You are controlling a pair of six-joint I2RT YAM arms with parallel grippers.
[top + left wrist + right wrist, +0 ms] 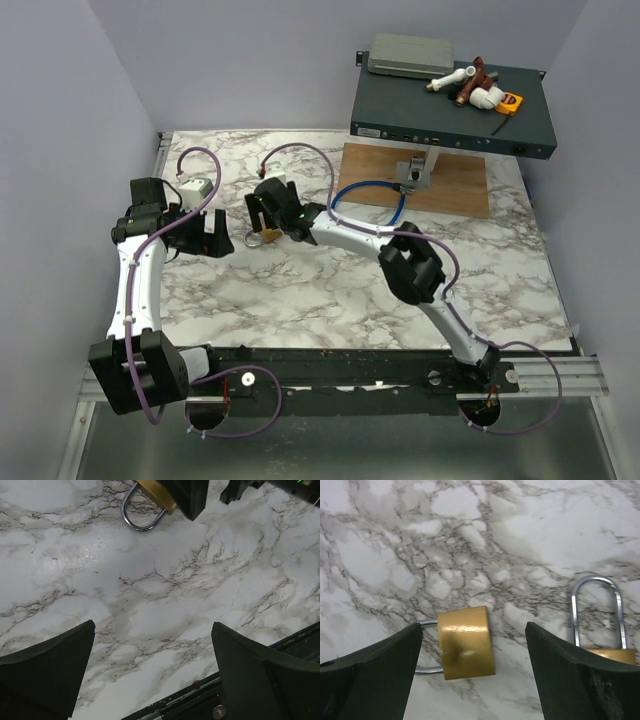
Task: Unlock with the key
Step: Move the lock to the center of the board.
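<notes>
No key shows in any view. A brass padlock (466,641) lies flat on the marble table (530,525), its silver shackle pointing left behind my left finger. My right gripper (474,630) is open, one finger on each side of this padlock's body, neither touching it. A second brass padlock (607,655) lies just to the right, its shackle (597,602) pointing away and its body partly behind my right finger. From above, my right gripper (265,215) hangs over a padlock (268,236). My left gripper (153,625) is open over bare marble, with a padlock (150,492) far ahead of it.
A dark flat equipment box (450,115) stands at the back right, carrying a grey case (410,55), pipe fittings (465,85) and an orange tape measure (510,103). A wooden board (450,185) lies in front of it. A blue cable (370,192) loops nearby. Walls close in on both sides.
</notes>
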